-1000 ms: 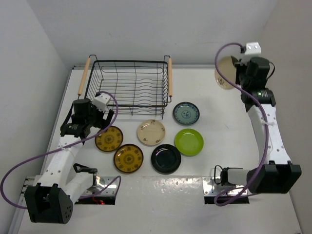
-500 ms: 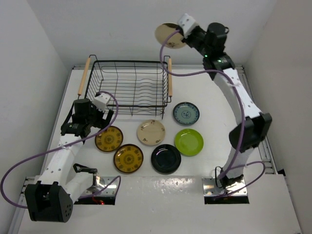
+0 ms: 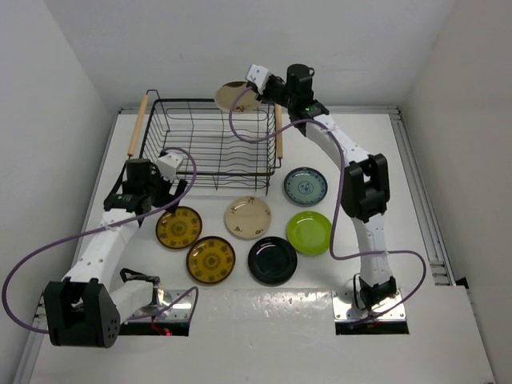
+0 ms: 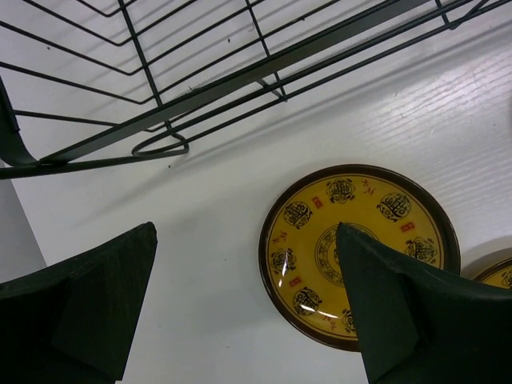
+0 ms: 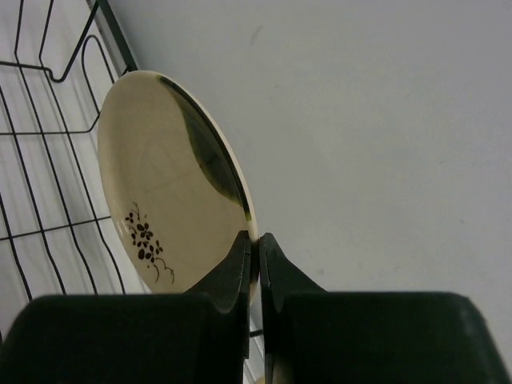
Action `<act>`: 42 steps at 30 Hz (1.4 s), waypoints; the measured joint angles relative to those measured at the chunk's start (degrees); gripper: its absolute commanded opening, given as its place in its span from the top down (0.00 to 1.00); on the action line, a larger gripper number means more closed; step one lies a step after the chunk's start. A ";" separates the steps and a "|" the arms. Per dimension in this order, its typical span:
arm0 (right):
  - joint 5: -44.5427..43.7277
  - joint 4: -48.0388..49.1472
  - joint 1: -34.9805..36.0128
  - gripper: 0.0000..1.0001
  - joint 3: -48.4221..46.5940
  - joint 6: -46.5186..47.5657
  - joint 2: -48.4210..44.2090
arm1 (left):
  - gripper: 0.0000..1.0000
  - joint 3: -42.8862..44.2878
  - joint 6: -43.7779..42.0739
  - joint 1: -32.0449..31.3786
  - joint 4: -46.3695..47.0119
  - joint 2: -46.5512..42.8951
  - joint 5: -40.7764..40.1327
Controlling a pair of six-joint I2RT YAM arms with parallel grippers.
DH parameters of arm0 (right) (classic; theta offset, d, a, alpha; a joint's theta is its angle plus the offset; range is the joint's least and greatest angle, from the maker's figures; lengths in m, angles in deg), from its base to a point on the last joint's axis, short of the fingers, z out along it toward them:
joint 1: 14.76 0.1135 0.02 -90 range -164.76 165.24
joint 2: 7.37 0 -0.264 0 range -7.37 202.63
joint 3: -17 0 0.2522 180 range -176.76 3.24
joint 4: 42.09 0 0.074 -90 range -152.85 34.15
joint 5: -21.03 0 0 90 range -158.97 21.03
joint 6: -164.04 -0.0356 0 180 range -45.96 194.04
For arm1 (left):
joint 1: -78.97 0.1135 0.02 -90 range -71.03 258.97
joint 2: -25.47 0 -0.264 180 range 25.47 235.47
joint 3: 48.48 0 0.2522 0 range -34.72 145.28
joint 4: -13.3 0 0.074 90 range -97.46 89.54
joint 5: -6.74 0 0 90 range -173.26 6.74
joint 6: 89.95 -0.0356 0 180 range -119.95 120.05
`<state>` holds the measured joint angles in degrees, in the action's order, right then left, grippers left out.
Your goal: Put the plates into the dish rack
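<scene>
The black wire dish rack [image 3: 212, 172] with wooden handles stands at the back left, with no plates in it. My right gripper [image 3: 254, 90] is shut on the rim of a cream plate with a dark flower motif [image 3: 234, 96], held on edge above the rack's far right corner. In the right wrist view the gripper [image 5: 256, 238] pinches that plate [image 5: 164, 184]. My left gripper [image 3: 164, 198] is open and empty, just above a mustard plate [image 3: 178, 227]. In the left wrist view the gripper [image 4: 244, 232] straddles that plate's [image 4: 316, 236] left edge.
More plates lie on the table in front of the rack: a second mustard one [image 3: 210, 259], a cream one [image 3: 248, 217], a black one [image 3: 272, 260], a lime green one [image 3: 310, 233] and a teal patterned one [image 3: 306, 186]. The rack's lower wires [image 4: 240, 80] are close to the left gripper.
My right arm has swung the cream plate from the far right, across the back, leftward and down to the rack's far right corner. My left arm has hardly moved.
</scene>
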<state>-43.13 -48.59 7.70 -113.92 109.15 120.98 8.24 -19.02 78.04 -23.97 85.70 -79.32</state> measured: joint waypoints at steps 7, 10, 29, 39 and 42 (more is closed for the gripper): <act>-5.31 7.78 1.77 1.00 0.46 0.00 6.14 | 0.01 0.92 -0.17 0.70 -0.20 3.02 -0.37; -8.39 9.18 2.49 1.00 0.46 0.55 9.35 | 0.01 1.14 -0.39 1.07 -0.22 3.54 -0.46; -13.64 15.28 3.65 1.00 1.88 3.65 13.79 | 0.01 1.25 -1.44 3.23 -0.24 4.44 -0.94; -10.71 17.18 4.22 1.00 6.01 3.45 10.62 | 0.01 1.25 -1.49 3.56 -0.24 4.96 -0.28; -9.44 16.98 4.33 1.00 9.18 3.74 8.00 | 0.01 1.25 -1.62 3.89 -0.22 4.96 -0.28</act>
<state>-52.57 -31.60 12.02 -104.74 112.89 128.98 9.49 -20.64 81.93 -24.18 90.66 -79.60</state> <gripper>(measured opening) 0.020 0.987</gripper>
